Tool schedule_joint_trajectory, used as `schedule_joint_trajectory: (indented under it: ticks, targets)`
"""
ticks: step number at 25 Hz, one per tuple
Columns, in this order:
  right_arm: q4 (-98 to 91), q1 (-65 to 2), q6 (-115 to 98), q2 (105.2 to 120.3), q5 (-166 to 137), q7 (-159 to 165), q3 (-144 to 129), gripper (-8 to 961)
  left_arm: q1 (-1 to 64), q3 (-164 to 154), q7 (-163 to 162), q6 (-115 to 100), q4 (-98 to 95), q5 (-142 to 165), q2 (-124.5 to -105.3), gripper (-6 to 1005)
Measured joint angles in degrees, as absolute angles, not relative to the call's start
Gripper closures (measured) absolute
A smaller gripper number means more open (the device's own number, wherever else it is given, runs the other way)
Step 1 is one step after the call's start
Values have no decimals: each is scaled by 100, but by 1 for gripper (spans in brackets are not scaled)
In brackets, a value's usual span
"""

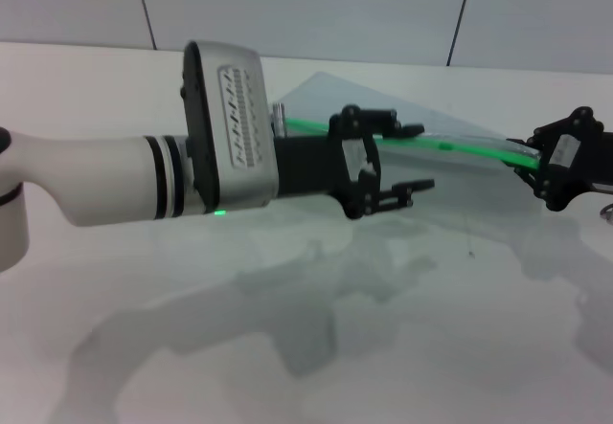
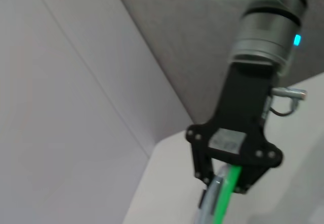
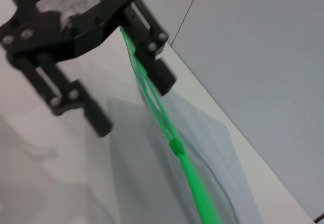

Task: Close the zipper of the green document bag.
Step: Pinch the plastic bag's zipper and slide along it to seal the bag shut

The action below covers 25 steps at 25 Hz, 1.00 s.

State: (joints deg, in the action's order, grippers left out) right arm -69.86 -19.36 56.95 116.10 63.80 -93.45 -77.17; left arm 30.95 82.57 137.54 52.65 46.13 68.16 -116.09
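Note:
The green document bag (image 1: 330, 99) is a translucent bluish pouch held up off the white table (image 1: 287, 347), behind the arms. Its bright green zipper (image 1: 479, 146) arches from centre to right. A small darker slider (image 3: 175, 147) sits partway along the zipper, between the two grippers. My left gripper (image 1: 420, 158) reaches in from the left and stands open, its upper finger (image 3: 154, 67) right beside the green zipper. At the far right, my right gripper (image 1: 534, 167) is shut on the zipper's end, and the left wrist view shows the strip (image 2: 228, 188) running between the right gripper's (image 2: 224, 183) fingers.
Grey panelled walls (image 1: 335, 8) rise behind the table. The left arm's large white and silver wrist housing (image 1: 235, 127) fills the left of the head view and hides part of the bag. A cable (image 1: 605, 212) shows at the right edge.

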Motion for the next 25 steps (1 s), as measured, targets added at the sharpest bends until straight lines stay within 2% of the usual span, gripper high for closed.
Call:
schedule_joint_trajectory:
  ticks: [12, 25]
  targets:
    - [-6925, -1965, 5695, 11610, 6381, -9342, -7716, 893, 3030, 8223, 14121, 5209, 4651, 7154, -11640, 470]
    - [-7299, -1788, 5754, 11622, 6387, -9335, -7722, 894, 2832, 8482, 15126, 5692, 4328, 6198, -11633, 485]
